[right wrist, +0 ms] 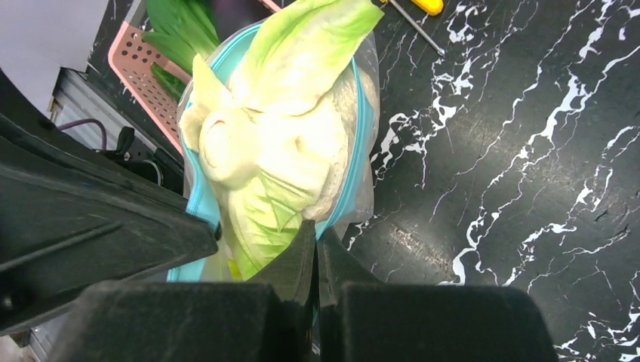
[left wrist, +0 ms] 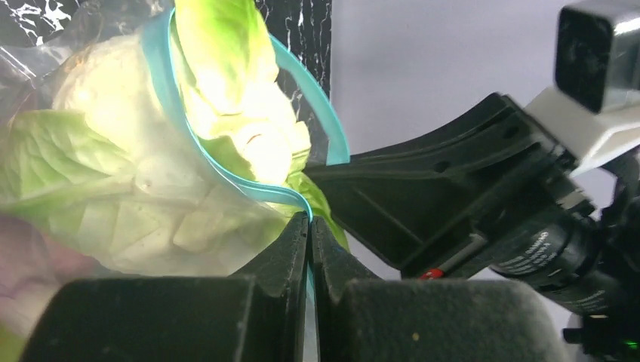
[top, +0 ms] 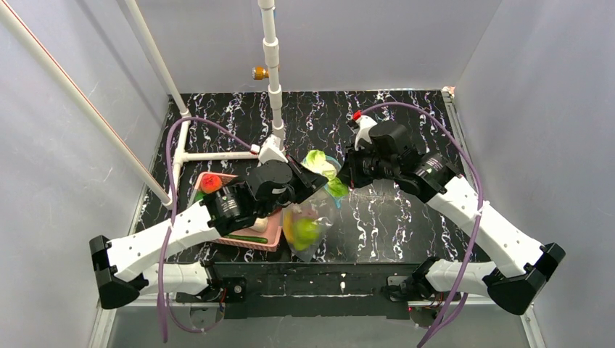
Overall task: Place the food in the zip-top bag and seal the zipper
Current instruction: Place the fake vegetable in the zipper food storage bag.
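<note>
Left wrist view showed the left gripper (left wrist: 310, 235) clenched on the teal-blue zipper strip (left wrist: 157, 75) of the clear plastic zip-top bag (top: 324, 212). The right gripper (right wrist: 315, 243) pinched the same strip from the opposite side. A white-and-green leafy toy head (right wrist: 279, 143) poked partly out of the bag's mouth, near the pink plastic basket (right wrist: 134, 66).

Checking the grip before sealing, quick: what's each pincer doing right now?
Left pincer: closed, pinching the zipper.
Right pincer: closed, pinching the zipper too.
</note>
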You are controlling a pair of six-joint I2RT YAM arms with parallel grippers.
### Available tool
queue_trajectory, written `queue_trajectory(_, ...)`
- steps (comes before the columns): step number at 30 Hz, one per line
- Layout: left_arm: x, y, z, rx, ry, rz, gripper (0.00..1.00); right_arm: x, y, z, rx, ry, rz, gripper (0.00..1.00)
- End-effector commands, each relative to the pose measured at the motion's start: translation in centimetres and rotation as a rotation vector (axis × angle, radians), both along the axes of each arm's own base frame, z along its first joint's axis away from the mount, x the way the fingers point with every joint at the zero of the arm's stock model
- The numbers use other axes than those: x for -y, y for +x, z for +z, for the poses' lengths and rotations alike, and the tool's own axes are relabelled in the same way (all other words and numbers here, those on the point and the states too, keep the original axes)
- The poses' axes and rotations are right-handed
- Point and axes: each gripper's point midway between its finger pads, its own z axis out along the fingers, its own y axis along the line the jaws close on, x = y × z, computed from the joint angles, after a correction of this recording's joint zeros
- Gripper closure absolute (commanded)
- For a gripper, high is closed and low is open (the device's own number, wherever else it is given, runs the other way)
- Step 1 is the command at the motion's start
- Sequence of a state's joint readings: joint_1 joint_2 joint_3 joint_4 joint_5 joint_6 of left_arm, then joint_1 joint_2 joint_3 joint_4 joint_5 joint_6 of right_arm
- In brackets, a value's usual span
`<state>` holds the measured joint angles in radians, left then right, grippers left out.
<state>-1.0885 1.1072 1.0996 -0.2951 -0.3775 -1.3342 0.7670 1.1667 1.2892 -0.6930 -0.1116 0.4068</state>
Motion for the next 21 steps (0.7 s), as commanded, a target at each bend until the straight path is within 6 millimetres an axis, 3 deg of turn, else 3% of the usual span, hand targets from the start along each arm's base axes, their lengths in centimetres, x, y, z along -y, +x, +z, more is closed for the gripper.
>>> queue_trajectory(1, -0.5, -1.1, -2.8, 0.013, 0.172, -0.09, 1.0, 0.0, 0.5, 2.6, 0.061, 0.018, -0.014, 0.99)
queue_trajectory(7, -4.9, -0.8, -8.5, -0.049, 0.279, 0.043, 1.0, 0.0, 2.4, -2.7, 0.046, -0.079, -0.056, 0.99)
queue_trajectory(10, -5.0, -0.4, -6.7, -0.011, 0.24, 0.022, 1.0, 0.5, 3.5, -2.9, 0.059, -0.151, -0.08, 0.99)
queue_trajectory(13, -4.9, -0.2, -3.1, 0.055, 0.284, -0.023, 1.0, 1.0, 3.9, -0.1, 0.116, -0.143, -0.096, 0.99)
queue_trajectory(16, -3.8, -0.7, -0.2, 0.089, 0.238, -0.083, 1.0, 0.7, 2.9, 2.3, 0.144, -0.064, -0.059, 0.99)
queue_trajectory(19, -3.2, -1.2, -0.1, 0.08, 0.19, -0.11, 1.0, -0.2, 1.5, 2.8, 0.123, 0.005, -0.003, 0.99)
queue_trajectory(21, -3.7, -1.2, -2.1, 0.051, 0.21, -0.09, 1.0, -0.7, 1.8, 2.1, 0.128, 0.028, 0.0, 0.99)
